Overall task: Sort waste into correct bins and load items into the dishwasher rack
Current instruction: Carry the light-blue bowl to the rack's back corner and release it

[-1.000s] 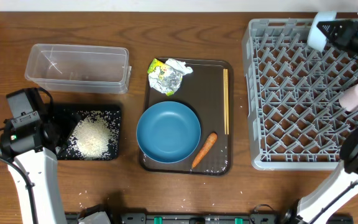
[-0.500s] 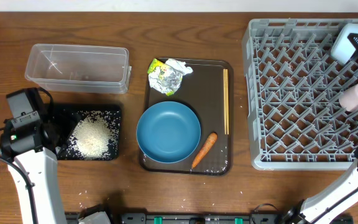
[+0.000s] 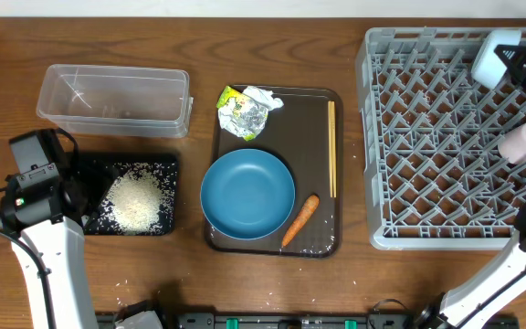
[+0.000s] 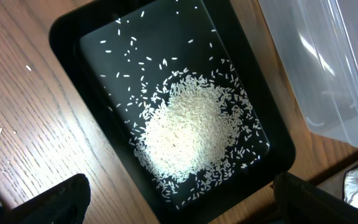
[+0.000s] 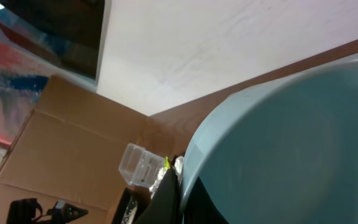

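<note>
My right gripper [image 3: 516, 62] is shut on the rim of the small light-blue cup [image 3: 489, 58], holding it over the far right corner of the grey dishwasher rack [image 3: 427, 137]. The cup fills the right wrist view [image 5: 291, 137], its wall pinched in the gripper [image 5: 184, 194]. A white-pinkish cup [image 3: 523, 142] lies in the rack. My left gripper [image 3: 78, 194] is open and empty over the black tray [image 4: 67, 37] holding white rice [image 4: 188, 134]. The blue bowl [image 3: 247, 194], carrot [image 3: 299, 219], chopsticks [image 3: 331, 148] and wrapper [image 3: 245, 111] sit on the brown serving tray [image 3: 313, 114].
The clear tub [image 3: 114, 99] stands empty behind the black tray [image 3: 167, 169]; its corner shows in the left wrist view [image 4: 334, 68]. A few rice grains lie on the wood table [image 4: 23, 124] beside the tray and near the front edge.
My right gripper carried the light-blue cup rightward over the rack's far edge, then shifted slightly back left. The left arm and everything on the trays stayed put.
</note>
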Available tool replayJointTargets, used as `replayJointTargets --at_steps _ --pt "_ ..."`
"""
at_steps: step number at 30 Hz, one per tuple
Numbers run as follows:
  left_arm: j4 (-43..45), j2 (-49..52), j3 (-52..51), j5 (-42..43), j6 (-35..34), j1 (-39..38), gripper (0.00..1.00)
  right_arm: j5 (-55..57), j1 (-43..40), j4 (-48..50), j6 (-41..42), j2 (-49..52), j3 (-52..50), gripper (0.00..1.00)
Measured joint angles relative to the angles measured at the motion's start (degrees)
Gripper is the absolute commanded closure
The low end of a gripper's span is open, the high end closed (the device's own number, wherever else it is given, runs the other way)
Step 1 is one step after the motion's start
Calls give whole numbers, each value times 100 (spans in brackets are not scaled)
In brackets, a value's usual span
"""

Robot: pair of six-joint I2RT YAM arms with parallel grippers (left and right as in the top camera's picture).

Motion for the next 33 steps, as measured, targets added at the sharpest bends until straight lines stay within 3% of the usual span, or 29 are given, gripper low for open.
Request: replayJointTargets --at_steps 10,18,22,29,32,33 --pt "-2 0 0 0 0 0 4 90 203 151 -50 527 0 99" --pt "0 0 0 0 0 0 4 133 -131 168 76 538 0 96" --pt "0 0 0 0 0 0 4 136 -372 144 190 544 0 78" --pt "0 0 0 0 0 0 4 133 -640 138 326 544 0 70" --pt "0 0 0 0 0 0 4 313 -693 -48 398 457 -7 56" --pt "0 0 0 0 0 0 4 461 -710 -177 413 369 -13 42"
